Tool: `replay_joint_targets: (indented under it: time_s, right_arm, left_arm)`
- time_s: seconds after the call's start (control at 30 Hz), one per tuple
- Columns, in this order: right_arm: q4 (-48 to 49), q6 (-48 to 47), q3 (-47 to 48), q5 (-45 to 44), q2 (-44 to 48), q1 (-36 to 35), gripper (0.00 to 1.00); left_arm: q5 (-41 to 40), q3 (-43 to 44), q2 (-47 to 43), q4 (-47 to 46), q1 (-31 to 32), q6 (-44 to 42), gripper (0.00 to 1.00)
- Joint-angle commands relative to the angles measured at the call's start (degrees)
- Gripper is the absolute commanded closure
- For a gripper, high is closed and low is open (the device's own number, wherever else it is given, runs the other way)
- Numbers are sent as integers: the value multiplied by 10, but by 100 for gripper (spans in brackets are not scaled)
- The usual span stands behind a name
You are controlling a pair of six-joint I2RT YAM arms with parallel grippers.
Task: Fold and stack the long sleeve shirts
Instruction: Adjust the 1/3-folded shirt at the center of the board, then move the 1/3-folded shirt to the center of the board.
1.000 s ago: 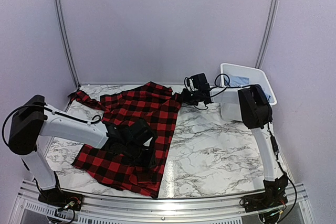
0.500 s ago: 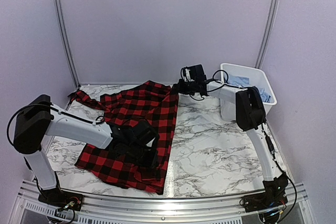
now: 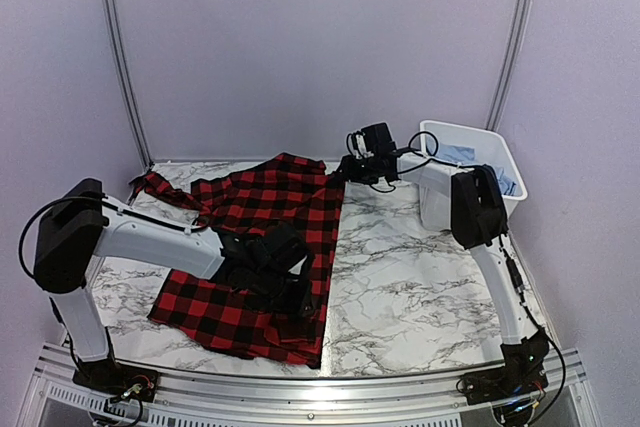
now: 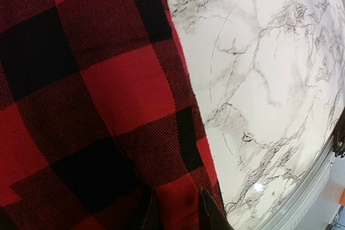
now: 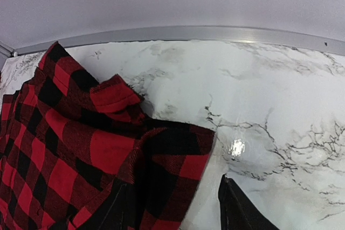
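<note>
One red-and-black buffalo-check flannel shirt point(image 3: 262, 209) sprawled rumpled across the left half of the white marble counter point(image 3: 420, 267), far edge to near edge. No fold finished, nothing stacked; light blue cloth point(image 3: 455, 155) waiting in the white plastic tub point(image 3: 435, 212) at the far right corner. Letting go of the flannel's right hem with the left claw point(image 4: 178, 208); right claw point(image 5: 171, 189) spread over its far corner, gripping nothing.

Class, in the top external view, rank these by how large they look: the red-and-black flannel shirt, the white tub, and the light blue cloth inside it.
1. red-and-black flannel shirt, by far the largest.
2. white tub.
3. light blue cloth, only partly showing inside the tub.
</note>
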State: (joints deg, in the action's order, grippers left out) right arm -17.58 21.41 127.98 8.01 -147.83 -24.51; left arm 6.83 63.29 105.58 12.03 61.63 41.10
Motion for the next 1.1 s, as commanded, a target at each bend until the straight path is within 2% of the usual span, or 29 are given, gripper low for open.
replay_joint_targets:
  time_s: [0.0,0.17,0.27,0.43,0.7,0.8,1.07]
  right_arm:
    - [-37,-9,-13,9,71,1,50]
    - [-39,-13,-88,34,131,-37,58]
    - [-8,-9,-174,49,182,-71,60]
    - [49,8,-303,72,254,-128,61]
    - [108,39,-441,80,303,-198,63]
    - [149,56,-488,95,308,-204,62]
    - [148,45,-527,59,294,-200,62]
  left_arm:
    - [-35,19,-53,22,0,6,71]
    - [-107,-3,-114,57,-28,14,69]
    - [-137,-30,-143,75,-65,14,69]
    - [-155,-78,-171,88,-142,7,70]
    - [-154,-160,-183,99,-259,-11,74]
    - [-146,-171,-174,97,-263,-15,75]
    - [-139,-193,-154,83,-256,-2,76]
